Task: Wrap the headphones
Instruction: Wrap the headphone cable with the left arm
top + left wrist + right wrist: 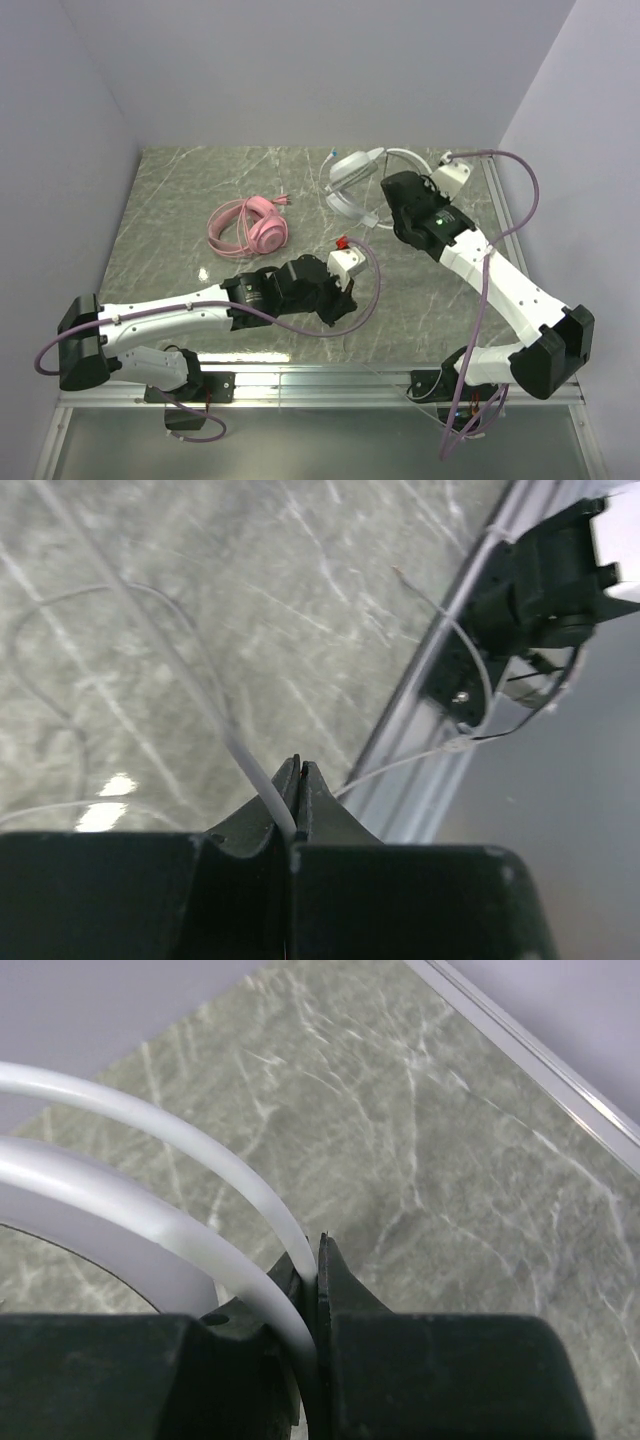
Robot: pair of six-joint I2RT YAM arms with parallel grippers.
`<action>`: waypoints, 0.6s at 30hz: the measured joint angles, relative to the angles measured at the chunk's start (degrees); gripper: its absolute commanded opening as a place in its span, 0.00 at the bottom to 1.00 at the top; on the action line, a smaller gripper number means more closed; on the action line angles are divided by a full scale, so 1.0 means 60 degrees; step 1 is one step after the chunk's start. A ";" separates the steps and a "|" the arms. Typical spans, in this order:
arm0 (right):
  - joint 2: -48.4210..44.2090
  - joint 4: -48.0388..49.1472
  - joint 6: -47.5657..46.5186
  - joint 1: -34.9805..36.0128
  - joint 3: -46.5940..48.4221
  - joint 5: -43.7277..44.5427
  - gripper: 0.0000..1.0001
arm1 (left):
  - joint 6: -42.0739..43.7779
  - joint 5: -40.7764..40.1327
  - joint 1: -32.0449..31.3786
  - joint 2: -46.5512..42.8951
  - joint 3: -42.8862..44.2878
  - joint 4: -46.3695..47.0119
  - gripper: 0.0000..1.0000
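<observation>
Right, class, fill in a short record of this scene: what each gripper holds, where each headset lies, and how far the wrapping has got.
left gripper: shut on thin white cable
right gripper: shut on the headband of the white headphones
pink headphones: lying on the table, left of the white pair, untouched
wrapping: thin white cable trails loose over the table, not yet wound

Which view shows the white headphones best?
Top external: it alone shows the white headphones whole. Right wrist shows only the white band clamped in the right gripper. Left wrist shows only a thin white cable pinched in the left gripper.
</observation>
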 measured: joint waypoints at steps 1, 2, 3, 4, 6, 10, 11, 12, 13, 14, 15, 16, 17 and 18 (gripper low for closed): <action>0.0098 -0.0029 -0.0186 0.0000 0.0339 -0.0007 0.00 | -0.0146 0.0124 -0.0004 0.0000 -0.0149 0.0215 0.01; 0.0211 -0.0058 -0.0368 0.0000 0.0648 0.0011 0.00 | -0.0259 0.0186 -0.0018 0.0000 -0.0233 0.0401 0.00; 0.0299 -0.0069 -0.0532 0.0004 0.0863 0.0004 0.00 | -0.0430 0.0262 -0.0044 0.0000 -0.0288 0.0696 0.01; 0.0372 -0.0076 -0.0710 0.0004 0.1053 0.0007 0.00 | -0.0514 0.0342 -0.0058 0.0000 -0.0313 0.0936 0.01; 0.0477 -0.0080 -0.1067 0.0000 0.1268 0.0007 0.00 | -0.0776 0.0521 -0.0080 0.0000 -0.0353 0.1486 0.01; 0.0484 -0.0022 -0.1665 -0.0095 0.1297 -0.0146 0.00 | -0.1286 0.0947 -0.0109 0.0000 -0.0754 0.2375 0.01; 0.0488 -0.0033 -0.1759 -0.0146 0.1333 -0.0237 0.00 | -0.1421 0.1038 -0.0113 0.0000 -0.0914 0.2572 0.01; 0.0488 -0.0036 -0.1825 -0.0182 0.1377 -0.0310 0.00 | -0.1530 0.1151 -0.0113 0.0004 -0.1078 0.2765 0.01; 0.0517 -0.0197 -0.1938 -0.0270 0.1577 -0.0459 0.00 | -0.1665 0.1242 -0.0113 0.0004 -0.1268 0.3042 0.01; 0.0546 -0.0321 -0.2011 -0.0313 0.1781 -0.0554 0.00 | -0.1774 0.1370 -0.0113 0.0011 -0.1461 0.3348 0.00; 0.0565 -0.0412 -0.2069 -0.0339 0.1949 -0.0634 0.00 | -0.1905 0.1468 -0.0109 0.0044 -0.1610 0.3610 0.01; 0.0601 -0.0561 -0.2116 -0.0357 0.2193 -0.0707 0.00 | -0.2007 0.1599 -0.0109 0.0106 -0.1741 0.3960 0.00; 0.0623 -0.0652 -0.2178 -0.0364 0.2415 -0.0783 0.00 | -0.2160 0.1738 -0.0109 0.0211 -0.1858 0.4382 0.01; 0.0641 -0.0761 -0.2226 -0.0368 0.2630 -0.0863 0.00 | -0.2251 0.1883 -0.0109 0.0335 -0.1945 0.4736 0.01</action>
